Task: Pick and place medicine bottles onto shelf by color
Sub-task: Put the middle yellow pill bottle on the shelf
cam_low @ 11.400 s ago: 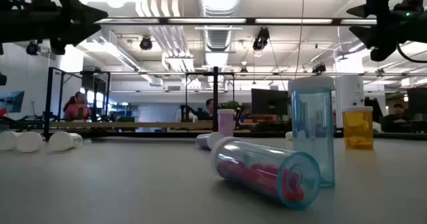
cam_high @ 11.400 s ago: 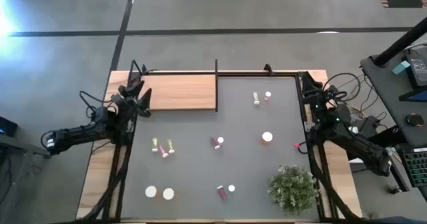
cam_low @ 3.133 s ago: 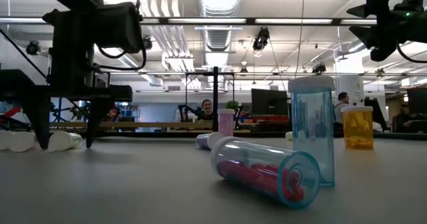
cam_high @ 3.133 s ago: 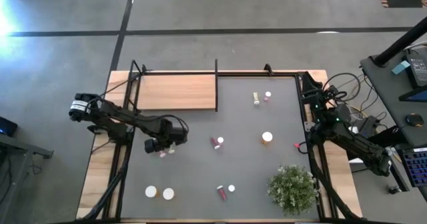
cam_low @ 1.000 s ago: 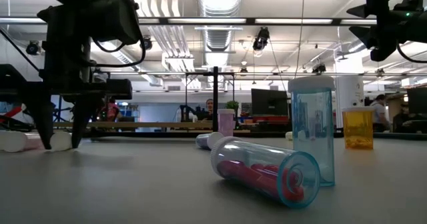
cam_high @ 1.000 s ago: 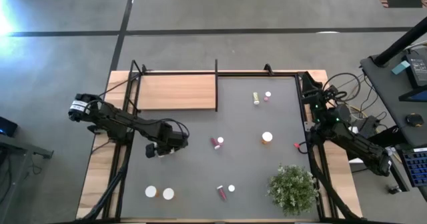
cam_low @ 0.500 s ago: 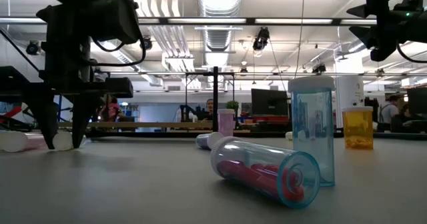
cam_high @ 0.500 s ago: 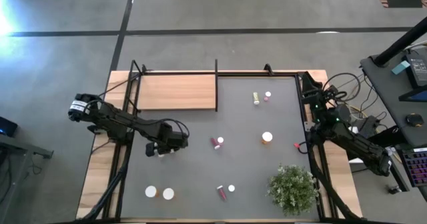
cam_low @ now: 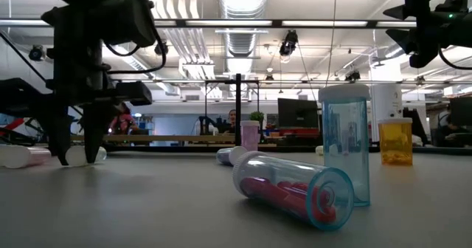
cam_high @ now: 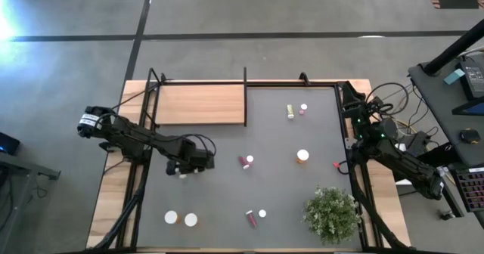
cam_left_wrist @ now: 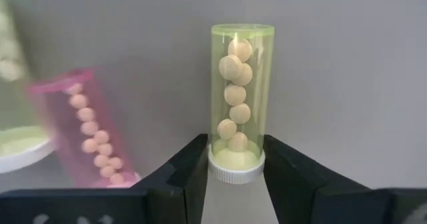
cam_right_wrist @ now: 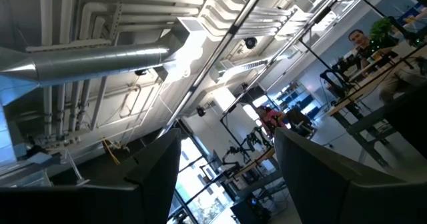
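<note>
A yellow-green medicine bottle (cam_left_wrist: 239, 97) with pale pills lies on its side on the dark tabletop. My left gripper (cam_left_wrist: 236, 179) stands over it at the table's left middle (cam_high: 184, 168), shut on its white-capped end. A pink bottle (cam_left_wrist: 87, 134) lies beside it, and another green one (cam_left_wrist: 9, 84) shows at the picture's edge. The light-wood shelf (cam_high: 200, 104) lies flat at the far left. My right gripper (cam_right_wrist: 227, 171) is open, raised at the table's right edge (cam_high: 354, 106) and pointing at the ceiling. My left gripper pinches the yellow-green bottle's white cap (cam_left_wrist: 217, 171) between its two fingers, one on each side. The fingers (cam_low: 93, 148) come from above, pointing down, and lie across the bottle's capped end. The bottle lies flat on the table, its body reaching away from the fingers.
More bottles lie scattered: a pink one (cam_high: 246, 162) at mid-table, an orange one (cam_high: 302, 156), two at the far right (cam_high: 295, 110), two near the left front (cam_high: 180, 218), two at the front middle (cam_high: 255, 215). A bushy plant (cam_high: 331, 212) stands front right.
My left gripper has shifted a little toward the table's right, coming down from high up to bring its fingertips to the tabletop, and the gap between its fingers has narrowed slightly.
</note>
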